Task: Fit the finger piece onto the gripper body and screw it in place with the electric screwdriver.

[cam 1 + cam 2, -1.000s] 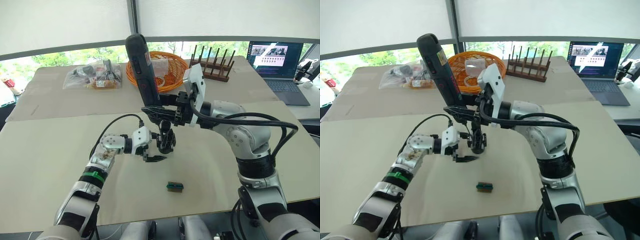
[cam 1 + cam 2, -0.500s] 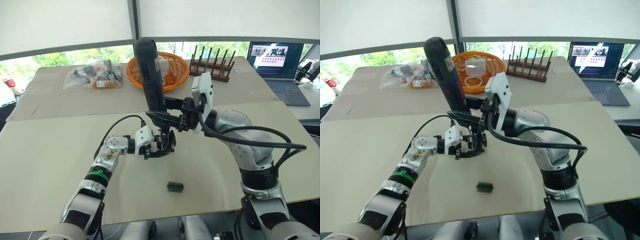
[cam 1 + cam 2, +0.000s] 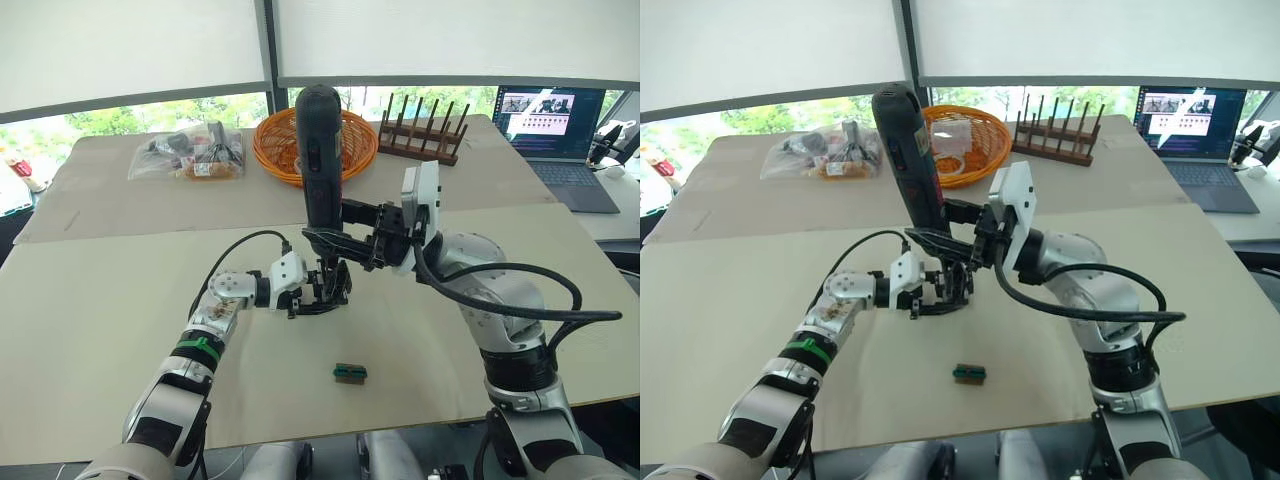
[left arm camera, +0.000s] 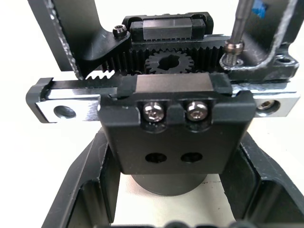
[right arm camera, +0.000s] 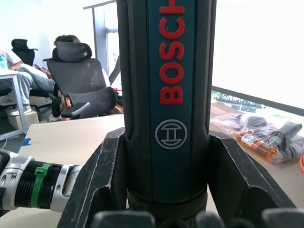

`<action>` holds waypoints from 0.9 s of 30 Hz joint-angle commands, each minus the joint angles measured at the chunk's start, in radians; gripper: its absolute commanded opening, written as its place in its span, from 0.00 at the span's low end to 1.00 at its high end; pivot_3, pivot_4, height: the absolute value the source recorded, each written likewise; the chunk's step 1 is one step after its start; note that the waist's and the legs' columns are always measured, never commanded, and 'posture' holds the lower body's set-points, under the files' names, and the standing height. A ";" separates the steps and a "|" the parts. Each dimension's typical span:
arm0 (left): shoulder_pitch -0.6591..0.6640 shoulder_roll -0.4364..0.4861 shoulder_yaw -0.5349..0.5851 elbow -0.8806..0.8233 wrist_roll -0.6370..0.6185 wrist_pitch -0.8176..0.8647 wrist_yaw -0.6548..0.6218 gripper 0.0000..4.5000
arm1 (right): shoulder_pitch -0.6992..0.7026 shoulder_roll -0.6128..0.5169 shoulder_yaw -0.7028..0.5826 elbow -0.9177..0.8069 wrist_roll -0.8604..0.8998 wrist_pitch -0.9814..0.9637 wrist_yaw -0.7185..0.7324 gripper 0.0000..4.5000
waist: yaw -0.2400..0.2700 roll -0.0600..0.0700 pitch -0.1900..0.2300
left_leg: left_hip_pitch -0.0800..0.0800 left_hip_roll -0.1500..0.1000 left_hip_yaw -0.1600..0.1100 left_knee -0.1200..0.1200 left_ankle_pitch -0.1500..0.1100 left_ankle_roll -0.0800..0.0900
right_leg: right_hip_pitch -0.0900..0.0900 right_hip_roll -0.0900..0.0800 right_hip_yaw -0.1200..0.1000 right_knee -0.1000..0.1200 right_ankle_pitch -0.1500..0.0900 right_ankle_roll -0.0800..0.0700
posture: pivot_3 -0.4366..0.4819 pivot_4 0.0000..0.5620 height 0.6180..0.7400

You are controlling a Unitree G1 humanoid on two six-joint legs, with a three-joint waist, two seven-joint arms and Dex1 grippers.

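My right gripper (image 3: 336, 240) is shut on the electric screwdriver (image 3: 320, 150), a thick black tool standing nearly upright over the middle of the table. Its thin metal bit (image 4: 240, 21) points down onto a screw (image 4: 230, 51) at one end of the gripper body (image 4: 166, 95). That body is a black block with a toothed rack, a small gear and two silver screws. My left gripper (image 3: 310, 293) is shut on it, its fingers (image 4: 78, 190) flanking the lower block. A black plate (image 4: 280, 54) under the screw looks like the finger piece, but I cannot tell for sure.
A small green-and-brown block (image 3: 350, 373) lies on the table nearer the front edge. At the back are an orange basket (image 3: 280, 150), a wooden rack (image 3: 425, 130), a clear bag of parts (image 3: 185, 152) and a laptop (image 3: 555, 125). A person sits in an office chair (image 5: 76, 76).
The right arm has swung the screwdriver rightward and more upright over the gripper body. The left gripper was wide open about a second ago and has closed on the body since.
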 commanded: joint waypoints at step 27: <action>-0.013 -0.002 0.004 -0.016 0.013 -0.027 0.001 0.52 | 0.011 -0.092 0.097 0.129 -0.094 0.001 0.077 0.43 | 0.002 -0.003 -0.008 | 0.003 0.000 0.000 -0.001 -0.001 0.002 | 0.002 0.000 0.000 0.000 0.000 0.000 | 0.48 0.27 1.00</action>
